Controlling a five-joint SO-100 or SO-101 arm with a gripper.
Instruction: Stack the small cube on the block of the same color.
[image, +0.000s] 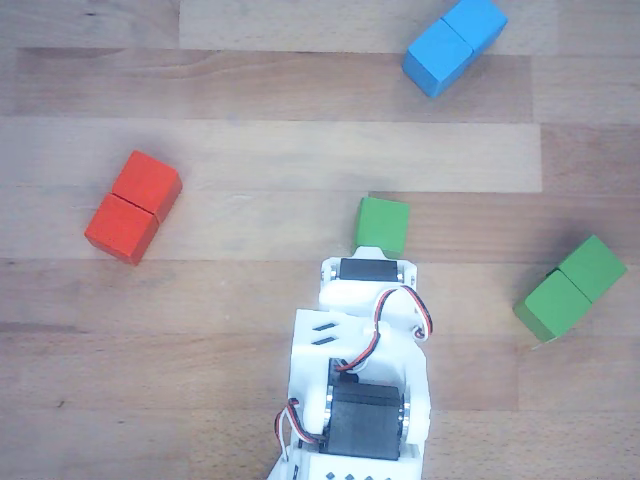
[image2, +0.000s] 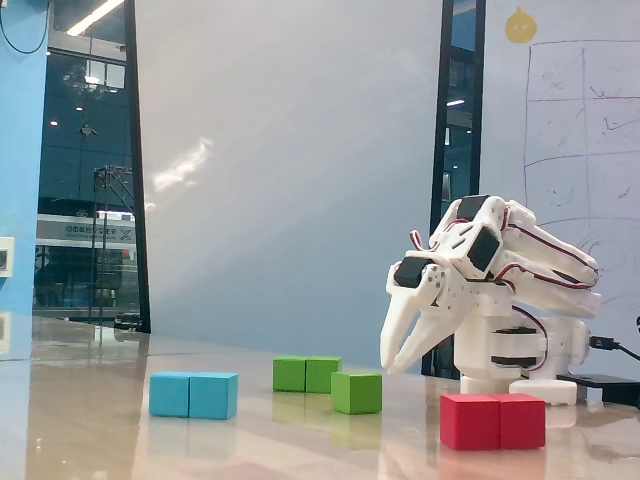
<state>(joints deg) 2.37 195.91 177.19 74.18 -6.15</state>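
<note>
The small green cube lies on the wooden table just ahead of the white arm; it also shows in the fixed view. The green double block lies to the right in the other view and behind the cube in the fixed view. My gripper hangs tilted down, just right of the cube and about level with its top, touching nothing. Its fingers stand a little apart and hold nothing. In the other view the arm's body hides the fingers.
A blue double block lies at the top right of the other view and at the left of the fixed view. A red double block lies at the left, and in front of the arm's base in the fixed view.
</note>
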